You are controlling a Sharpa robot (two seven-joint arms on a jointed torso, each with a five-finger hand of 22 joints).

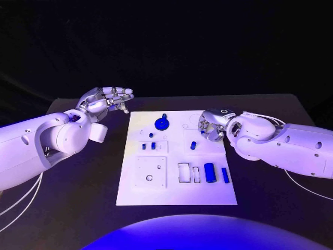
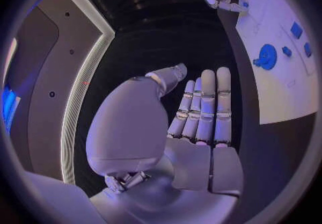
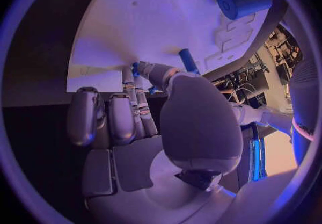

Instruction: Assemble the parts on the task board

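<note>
White board (image 1: 176,195) lies in the middle of the black table (image 1: 76,208), long side running away from the robot. Both arms flank its far half. The left hand (image 1: 106,99) hovers off the board's far left corner, over bare table, fingers straight and close together with nothing in them; the left wrist view shows the palm flat and empty. The right hand (image 1: 212,124) sits low over the board's right edge. Its fingers curl down toward the surface, and in the right wrist view a small blue piece (image 3: 188,60) shows just past the thumb, with a fingertip seemingly on or beside another blue bit. Whether anything is pinched I cannot tell.

Parts, by size: a blue disc with a stem (image 1: 162,123) near the far middle, a blue cylinder (image 1: 209,169) near the right-hand pockets, a slim blue bar (image 1: 225,175) beside it, then small blue blocks (image 1: 149,146) mid-board and another (image 1: 193,145) just by the right hand.

The step looks like a pick at the right edge, early in the task. To do it well, settle the fingertips squarely on either side of the small piece before closing, lift straight up so neighbours stay put, and keep the left hand clear unless the board needs steadying.
</note>
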